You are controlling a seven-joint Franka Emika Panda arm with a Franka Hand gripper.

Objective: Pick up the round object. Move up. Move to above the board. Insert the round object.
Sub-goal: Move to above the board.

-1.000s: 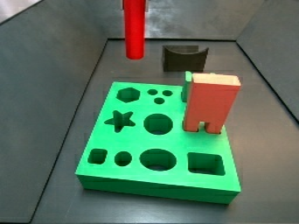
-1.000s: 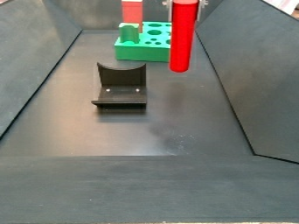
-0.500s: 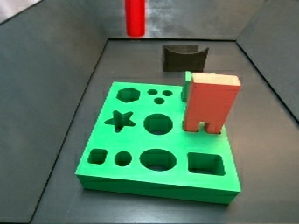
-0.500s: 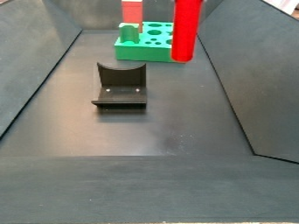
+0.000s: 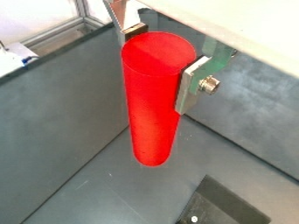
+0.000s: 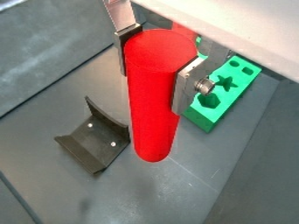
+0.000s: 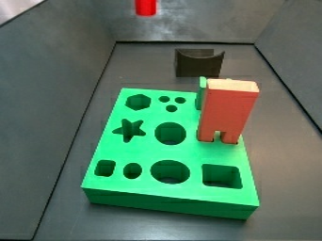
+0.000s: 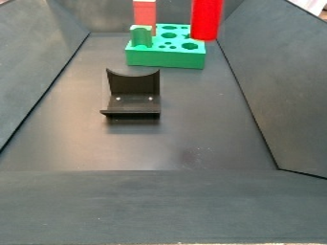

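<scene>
My gripper (image 5: 160, 57) is shut on the round object (image 5: 152, 105), a smooth red cylinder, and holds it upright high above the floor. Both wrist views show the silver fingers (image 6: 186, 85) clamped on its upper part (image 6: 155, 96). In both side views only its lower end shows at the top edge (image 7: 146, 7) (image 8: 206, 17); the gripper itself is out of frame there. The green board (image 7: 151, 184) lies on the floor with star, hexagon, round and square holes. It also shows in a side view (image 8: 166, 57) and a wrist view (image 6: 222, 92), off to the side of the cylinder.
A salmon-red two-legged block (image 7: 228, 108) stands on the board's edge, also seen in a side view (image 8: 144, 11). The dark fixture (image 7: 198, 62) stands on the floor beyond the board, off to the side of the cylinder (image 6: 93, 140) (image 8: 132, 93). Sloped grey walls ring the floor.
The gripper has lifted the cylinder straight up; it has risen until only its lower end shows at the top of both side views. The board, block and fixture have not moved.
</scene>
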